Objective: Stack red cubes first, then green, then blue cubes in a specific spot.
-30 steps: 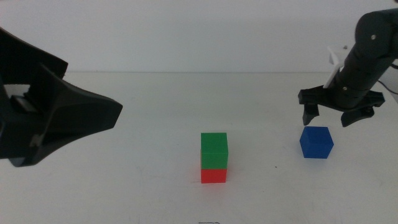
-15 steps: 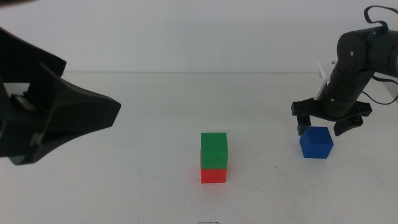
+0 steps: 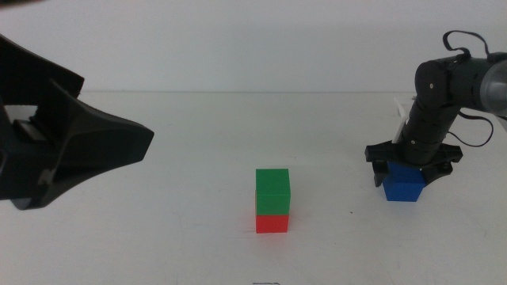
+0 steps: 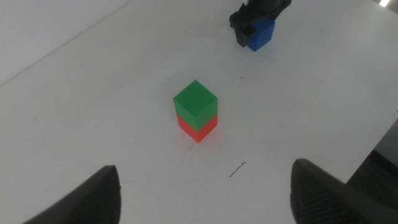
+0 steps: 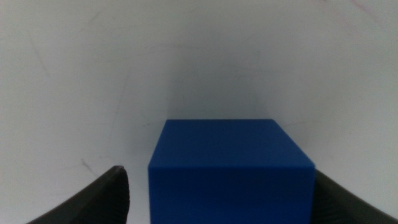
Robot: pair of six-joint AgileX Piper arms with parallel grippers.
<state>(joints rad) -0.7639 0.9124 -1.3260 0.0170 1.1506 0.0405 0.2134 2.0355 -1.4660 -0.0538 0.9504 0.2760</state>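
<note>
Blue matte solid cube, likely light and rigid, is sitting on the white desk right of the green-on-red stack, the right tool straddling its flat sides, open, gripping nothing.

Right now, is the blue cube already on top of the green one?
No, the blue cube sits on the table off to the side, between the open right gripper jaws, while the green cube has nothing on it.

The middle view looks forward and down over the desk. The left wrist view looks from high and far, sharing the green cube on the red cube. The right wrist view sits close above the blue cube.
</note>
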